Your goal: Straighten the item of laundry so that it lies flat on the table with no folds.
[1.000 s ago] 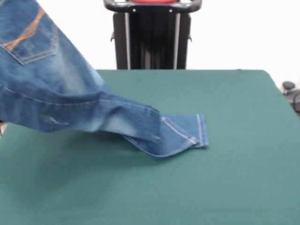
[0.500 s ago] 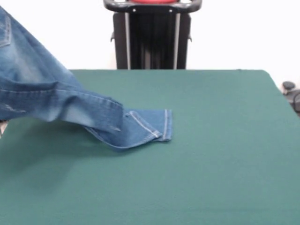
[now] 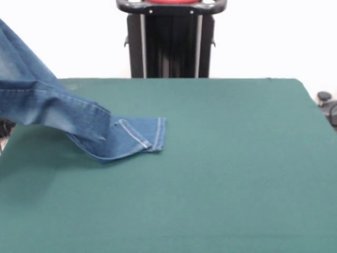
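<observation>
Jeans (image 3: 79, 124), small and of faded blue denim, hang across the left side of the front view, most of the garment lifted off the table (image 3: 226, 174) and running out past the left edge of the picture. Only the leg ends rest on the dark green top: two hemmed cuffs (image 3: 139, 137) lie one over the other, left of the table's middle, with pale stitching along their hems. From those cuffs the legs rise leftward and upward as a slanting band, twisted and folded lengthwise, with a lighter worn patch partway along. A faint shadow lies on the felt below the raised cloth. What holds the upper part of the jeans is outside the picture, so it cannot be told what lifts them.

Nearer than the cuffs, and to their right, the green top is plain felt out to its right edge. Beyond the cuffs, at the table's far side, stands the black pedestal (image 3: 171, 45) of the robot, with a strip of red at the very top. Neither gripper nor arm shows, so how far it is open cannot be told. Past the table's far right corner sits a small dark object (image 3: 325, 103).
</observation>
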Tool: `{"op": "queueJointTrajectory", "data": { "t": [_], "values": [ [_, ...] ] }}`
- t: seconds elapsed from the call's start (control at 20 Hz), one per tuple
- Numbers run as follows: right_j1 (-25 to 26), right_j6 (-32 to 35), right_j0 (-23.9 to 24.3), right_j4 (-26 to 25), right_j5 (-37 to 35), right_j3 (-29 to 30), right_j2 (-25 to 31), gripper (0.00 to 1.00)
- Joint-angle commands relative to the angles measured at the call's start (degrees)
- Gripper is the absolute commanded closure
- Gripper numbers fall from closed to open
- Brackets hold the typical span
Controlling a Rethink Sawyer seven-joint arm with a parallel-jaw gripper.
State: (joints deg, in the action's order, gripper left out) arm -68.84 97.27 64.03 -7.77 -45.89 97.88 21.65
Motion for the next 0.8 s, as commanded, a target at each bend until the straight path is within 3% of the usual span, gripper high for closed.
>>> {"op": "queueJointTrajectory", "data": {
  "t": [0.05, 0.4, 0.8],
  "values": [
    [-4.4, -19.7, -1.7, -4.4, -9.1, -4.1, 5.4, 1.00],
    [-6.2, -19.6, -1.5, -7.9, -8.3, -5.7, 4.8, 1.00],
    [-8.4, -22.3, -0.7, -9.8, -17.0, -13.5, 4.6, 1.00]
  ]
}}
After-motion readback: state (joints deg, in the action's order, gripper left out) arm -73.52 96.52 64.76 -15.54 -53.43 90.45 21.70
